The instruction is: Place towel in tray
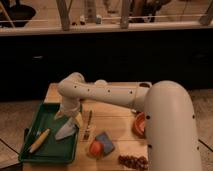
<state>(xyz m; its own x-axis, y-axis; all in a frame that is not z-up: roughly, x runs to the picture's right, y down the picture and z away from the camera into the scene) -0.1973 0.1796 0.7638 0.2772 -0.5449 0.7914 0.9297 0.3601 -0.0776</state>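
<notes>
A pale grey towel point(66, 131) hangs from my gripper point(70, 118) over the right side of the green tray point(35, 151). Its lower end rests on or just above the tray floor. My white arm reaches from the right across the wooden table point(117, 125), and the gripper points down over the tray's right half.
A yellow banana-like object point(39, 140) lies in the tray at the left. A fork point(88, 125) lies on the table just right of the tray. A red apple point(96, 148), a blue sponge point(106, 142), a red bowl point(138, 124) and dark grapes point(132, 161) lie further right.
</notes>
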